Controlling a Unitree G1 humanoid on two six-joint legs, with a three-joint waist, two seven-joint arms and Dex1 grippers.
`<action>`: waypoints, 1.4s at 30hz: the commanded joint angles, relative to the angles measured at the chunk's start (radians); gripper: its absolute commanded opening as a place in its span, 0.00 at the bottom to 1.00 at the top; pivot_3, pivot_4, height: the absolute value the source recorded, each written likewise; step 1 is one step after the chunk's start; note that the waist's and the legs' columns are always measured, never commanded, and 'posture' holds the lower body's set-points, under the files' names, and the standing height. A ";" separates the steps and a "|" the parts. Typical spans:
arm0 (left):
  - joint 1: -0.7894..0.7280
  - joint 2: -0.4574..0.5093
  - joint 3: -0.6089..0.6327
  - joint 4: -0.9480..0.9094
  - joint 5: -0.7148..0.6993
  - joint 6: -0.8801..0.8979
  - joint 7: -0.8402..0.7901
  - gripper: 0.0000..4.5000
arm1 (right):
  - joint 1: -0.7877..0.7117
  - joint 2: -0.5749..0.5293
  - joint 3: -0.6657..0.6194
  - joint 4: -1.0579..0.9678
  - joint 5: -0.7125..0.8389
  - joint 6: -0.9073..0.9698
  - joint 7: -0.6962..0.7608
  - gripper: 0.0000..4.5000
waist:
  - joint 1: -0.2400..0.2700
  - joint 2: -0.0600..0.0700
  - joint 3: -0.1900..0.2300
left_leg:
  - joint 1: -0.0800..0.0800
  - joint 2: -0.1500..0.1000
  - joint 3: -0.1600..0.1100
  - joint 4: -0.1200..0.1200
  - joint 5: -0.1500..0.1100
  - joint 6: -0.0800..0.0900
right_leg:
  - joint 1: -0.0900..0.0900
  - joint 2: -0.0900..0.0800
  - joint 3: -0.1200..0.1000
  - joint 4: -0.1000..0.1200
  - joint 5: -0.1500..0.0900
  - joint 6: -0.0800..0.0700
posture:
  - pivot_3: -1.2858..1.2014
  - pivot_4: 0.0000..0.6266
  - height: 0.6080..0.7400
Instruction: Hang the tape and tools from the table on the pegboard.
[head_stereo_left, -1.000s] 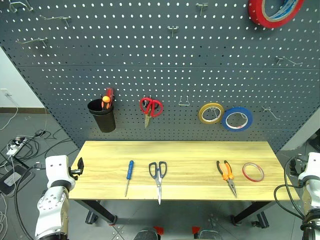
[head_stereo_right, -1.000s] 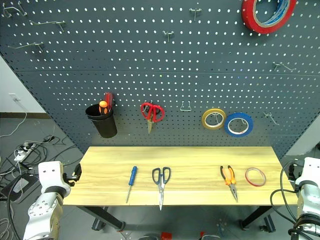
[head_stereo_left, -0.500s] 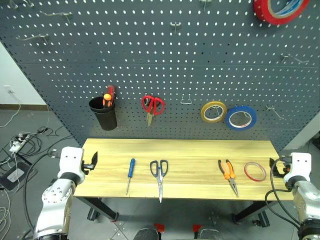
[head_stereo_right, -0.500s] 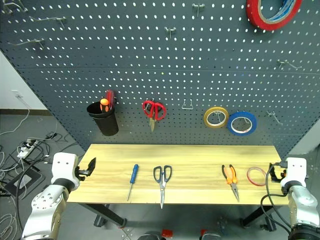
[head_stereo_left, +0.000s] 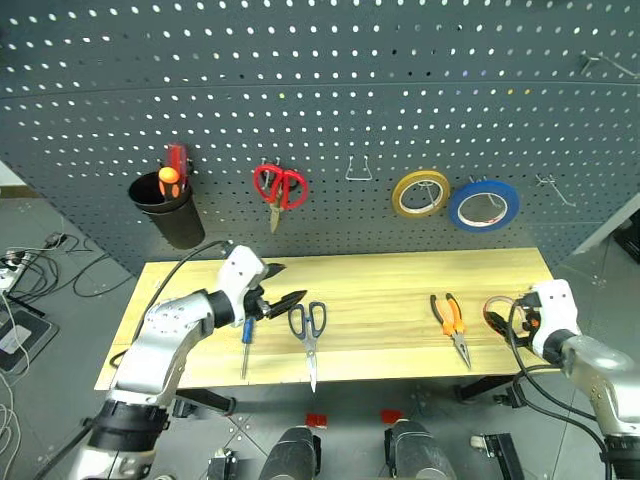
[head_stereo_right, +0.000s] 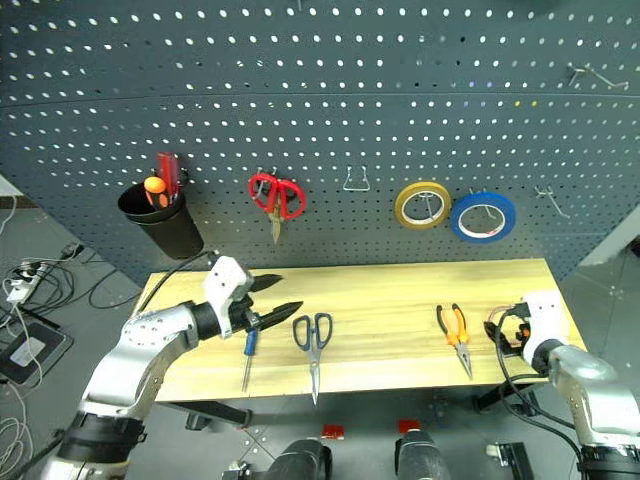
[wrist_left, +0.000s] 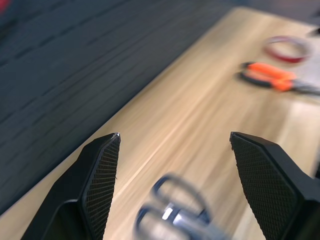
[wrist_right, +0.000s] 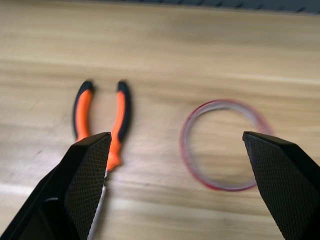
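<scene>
On the table (head_stereo_left: 380, 285), from left to right, lie the blue-handled screwdriver (head_stereo_left: 246, 332), the dark-handled scissors (head_stereo_left: 308, 324), the orange-and-black pliers (head_stereo_left: 450, 318) and the thin red tape (wrist_right: 187, 150). My left gripper (head_stereo_left: 285, 285) hangs open just above the wood, between the screwdriver and the scissors' handles (wrist_left: 175, 210), holding nothing. At the table's right end my right gripper (head_stereo_left: 500, 318) is open and points at the tape, partly covering it in the eye views; the pliers (wrist_right: 121, 115) lie beside the ring. The pegboard (head_stereo_left: 350, 90) rises behind the table.
Hanging on the pegboard are a black cup (head_stereo_left: 170, 215) with red and orange screwdrivers, red scissors (head_stereo_left: 278, 187), a yellow roll (head_stereo_left: 420, 193) and a blue roll (head_stereo_left: 483, 204). Bare hooks (head_stereo_left: 358, 172) sit between them. Cables lie on the floor at left.
The camera has tilted down. My left gripper swung in from the table's left end to the scissors. My right gripper moved in from beyond the right edge to the tape.
</scene>
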 joint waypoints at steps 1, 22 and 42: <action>-0.054 -0.004 -0.045 -0.003 -0.028 -0.008 -0.084 0.82 | -0.083 -0.026 0.034 0.064 -0.026 0.047 0.025 1.00 | -0.006 -0.002 0.006 | -0.001 0.000 0.000 0.000 0.000 0.000 | -0.001 0.000 0.000 0.000 0.000 0.000 | 0.50 0.36 1.00; -0.156 -0.103 -0.289 0.078 0.120 -0.206 -0.203 0.83 | -0.517 -0.027 0.341 0.889 -0.353 -0.230 0.278 0.35 | -0.019 -0.007 0.030 | -0.004 0.000 0.004 0.001 0.001 -0.001 | -0.006 0.000 0.002 0.000 0.001 0.001 | 0.51 0.34 1.00; -0.251 -0.328 -0.232 0.120 0.082 -0.253 -0.083 0.83 | 0.025 0.054 -0.095 -0.339 -0.309 -0.263 -0.066 0.00 | -0.030 -0.005 0.028 | -0.018 -0.001 0.004 0.007 0.003 -0.004 | -0.018 -0.001 0.003 0.004 0.004 0.007 | 0.46 0.32 1.00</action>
